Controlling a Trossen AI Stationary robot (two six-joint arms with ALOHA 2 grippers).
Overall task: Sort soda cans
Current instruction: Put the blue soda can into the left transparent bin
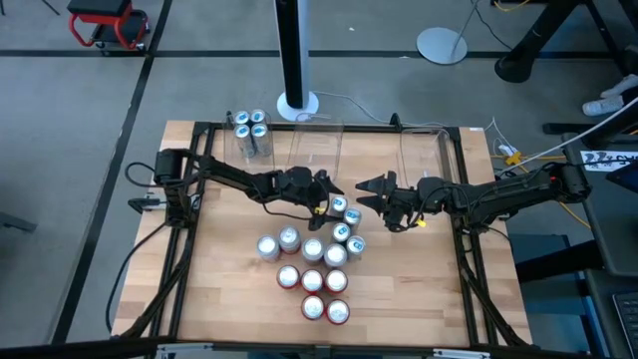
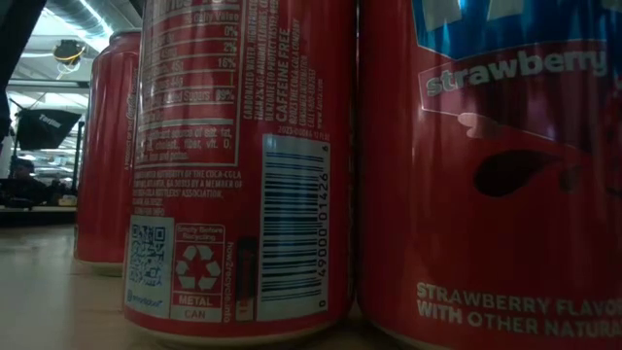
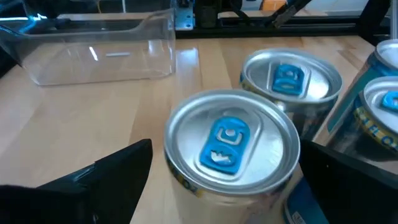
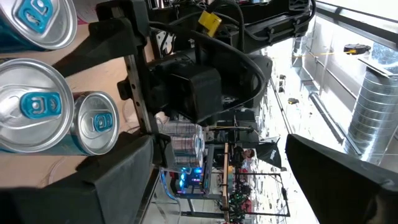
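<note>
- Left gripper (image 1: 329, 188): its fingers stand wide apart, one on each side of a blue-tabbed can (image 3: 231, 146) at the upper edge of the cluster, gripping nothing yet.
- Risk there: a second blue-tabbed can (image 3: 290, 82) stands just beside the first, and more crowd in on the far side. A finger closing or descending off-line would likely shove a neighbour and tip it into the pack.
- Sorted cans (image 1: 250, 127): four sit in the leftmost clear tub (image 1: 253, 146) at the table's back edge. The empty middle tub (image 1: 317, 143) is near the left gripper, so the carry looks short, but a can lifted low could catch its wall.
- Loose cluster (image 1: 312, 269): silver-sided, teal and red cans, several touching. The red cans (image 2: 243, 165) stand nearest the front edge and fill the low view.
- Open room: bare table (image 1: 224, 249) spreads left of the cluster and also to its right, good for swinging clear.
- Right gripper (image 1: 371, 188): spread wide and empty, just beside the teal cans (image 4: 93, 124) and facing the left gripper across a narrow gap. If both move at once, I judge a collision of the arms possible.
</note>
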